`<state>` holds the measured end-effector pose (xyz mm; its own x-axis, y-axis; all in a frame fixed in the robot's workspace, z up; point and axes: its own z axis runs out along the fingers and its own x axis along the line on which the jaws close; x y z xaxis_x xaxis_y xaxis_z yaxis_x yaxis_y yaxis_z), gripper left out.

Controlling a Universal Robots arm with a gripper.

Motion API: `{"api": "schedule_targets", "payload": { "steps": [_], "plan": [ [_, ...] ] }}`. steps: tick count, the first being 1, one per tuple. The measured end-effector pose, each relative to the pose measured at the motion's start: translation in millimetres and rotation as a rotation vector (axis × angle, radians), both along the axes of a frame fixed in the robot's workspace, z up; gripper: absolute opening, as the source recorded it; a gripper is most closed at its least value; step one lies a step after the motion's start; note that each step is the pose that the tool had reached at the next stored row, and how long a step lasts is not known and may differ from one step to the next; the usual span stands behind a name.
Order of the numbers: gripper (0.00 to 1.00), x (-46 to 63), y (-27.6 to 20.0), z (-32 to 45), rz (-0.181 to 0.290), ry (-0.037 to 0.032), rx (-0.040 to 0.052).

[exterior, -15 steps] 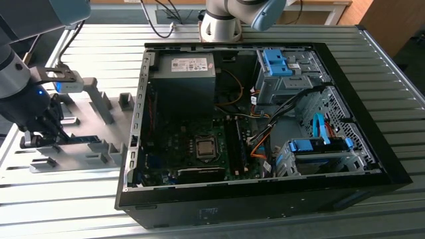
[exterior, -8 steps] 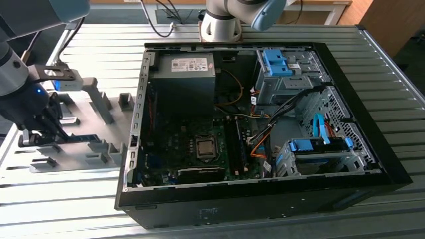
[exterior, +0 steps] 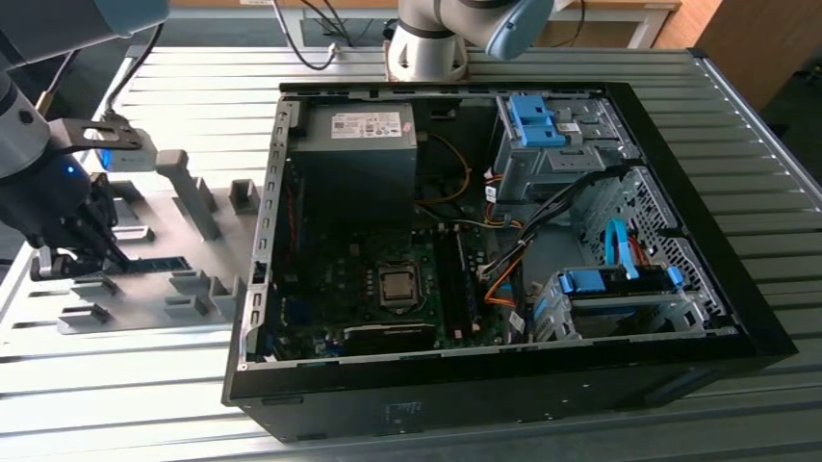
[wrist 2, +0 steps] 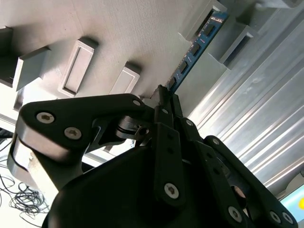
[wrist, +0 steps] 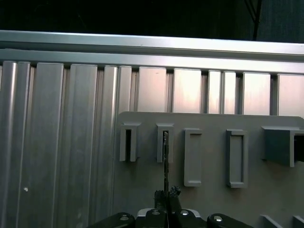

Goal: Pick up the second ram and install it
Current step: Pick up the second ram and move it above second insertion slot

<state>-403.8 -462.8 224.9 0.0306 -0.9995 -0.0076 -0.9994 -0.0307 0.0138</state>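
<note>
The second ram (wrist 2: 194, 51) is a thin blue-green stick with black chips, held just above the grey fixture plate (wrist 2: 114, 33). Its far end is raised over a grey fixture block. In the exterior view the ram (exterior: 162, 262) lies at the exterior view's left, beside the PC case. My gripper (wrist 2: 164, 96) is shut on the stick's near end, black fingers pressed on both flat sides. The first wrist view shows the ram (wrist: 165, 159) edge-on, running from my gripper (wrist: 166, 194) out over a slot block. In the exterior view my gripper (exterior: 111, 256) is low over the plate.
The open black PC case (exterior: 726, 274) lies on the ribbed aluminium table (exterior: 129, 404), with its motherboard (exterior: 346, 274), long black memory slots (exterior: 452, 279) and blue drive cages (exterior: 603, 284). Upright grey blocks (exterior: 192, 192) stand on the fixture plate (exterior: 148, 294). The arm's base (exterior: 430, 48) is behind the case.
</note>
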Motion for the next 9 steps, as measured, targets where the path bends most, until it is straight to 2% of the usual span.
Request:
{"api": "schedule_targets", "payload": {
  "steps": [9],
  "plan": [
    [0.14, 0.0, 0.0, 5.4, 0.0, -0.0002, 0.0002]
  ]
}}
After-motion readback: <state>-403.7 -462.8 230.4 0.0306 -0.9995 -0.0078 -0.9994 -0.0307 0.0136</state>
